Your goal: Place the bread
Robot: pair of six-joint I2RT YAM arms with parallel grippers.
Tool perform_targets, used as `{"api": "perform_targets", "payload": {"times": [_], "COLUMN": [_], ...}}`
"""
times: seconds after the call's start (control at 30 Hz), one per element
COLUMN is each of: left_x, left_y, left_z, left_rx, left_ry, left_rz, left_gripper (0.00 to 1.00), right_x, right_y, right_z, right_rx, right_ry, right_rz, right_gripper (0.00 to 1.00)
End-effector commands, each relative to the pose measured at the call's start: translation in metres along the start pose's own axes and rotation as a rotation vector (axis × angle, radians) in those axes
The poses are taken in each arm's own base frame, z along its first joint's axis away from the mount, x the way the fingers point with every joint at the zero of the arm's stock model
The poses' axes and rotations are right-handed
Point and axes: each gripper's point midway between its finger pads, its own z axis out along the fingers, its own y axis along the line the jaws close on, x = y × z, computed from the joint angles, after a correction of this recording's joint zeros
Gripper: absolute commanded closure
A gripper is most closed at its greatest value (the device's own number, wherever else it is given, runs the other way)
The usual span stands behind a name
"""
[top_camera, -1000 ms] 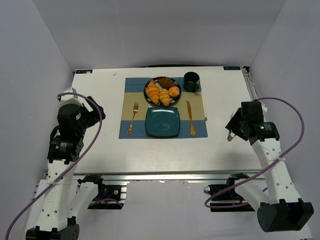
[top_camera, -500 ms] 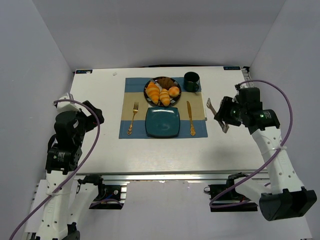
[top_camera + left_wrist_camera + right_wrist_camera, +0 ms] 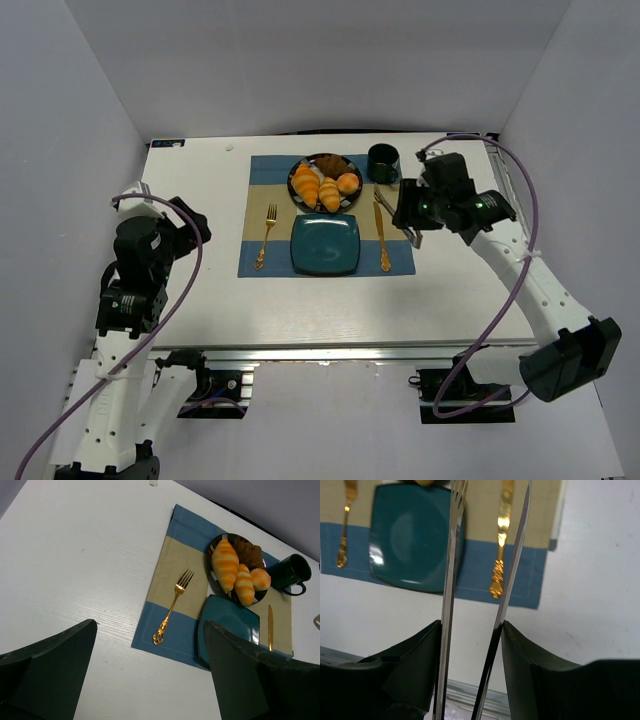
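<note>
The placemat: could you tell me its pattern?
The placemat is tan with blue end bands; left wrist view.

The left arm (image 3: 128, 300) sat folded at frame left, left pincer (image 3: 150, 625) spread wide. The right arm (image 3: 520, 265) stretched toward upper centre, right pincer (image 3: 471, 625) clamped on metal tongs (image 3: 451, 555).

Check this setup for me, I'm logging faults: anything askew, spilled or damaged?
Nothing stands out. The fork and knife lie neatly either side of the empty teal plate on the placemat, the mug stands upright, and the right hand grips metal tongs.
</note>
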Motion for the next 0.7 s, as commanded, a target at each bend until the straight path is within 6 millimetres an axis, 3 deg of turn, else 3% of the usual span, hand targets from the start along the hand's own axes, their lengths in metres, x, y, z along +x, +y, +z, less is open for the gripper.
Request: {"api": "perform_targets", "payload": {"times": [0.0,0.27,0.33,0.43,0.67], "left_x": [0.002,-0.003,-0.004,-0.006,-0.006], "left_y": [-0.007,-0.016,-0.018,-0.02,-0.014], "left_z": [0.006,0.018,0.018,0.018,0.013], "left_rx": [0.038,0.056,0.061,0.071,0.047], "left_ry": [-0.015,0.001,0.001,-0.002,-0.017], "left_rz": [-0.021,-0.011,-0.013,-0.021,-0.029], "left_gripper": [0.02,0.02,0.02,0.02,0.02], "right_x": [-0.044,-0.045,-0.053,-0.052,-0.054], "right_y": [0.034,0.082,0.09,0.094,0.105], "right_z": [-0.002,0.059,0.064,0.083,0.101], "right_rx": [-0.066,-0.128,-0.128,-0.119,-0.14], "right_ry": [-0.14,-0.069,-0.081,-0.059,-0.051], "right_rz": [-0.011,-0.058,-0.074,-0.092,-0.107], "right_gripper": [0.45,0.46,0.46,0.47,0.47]}}
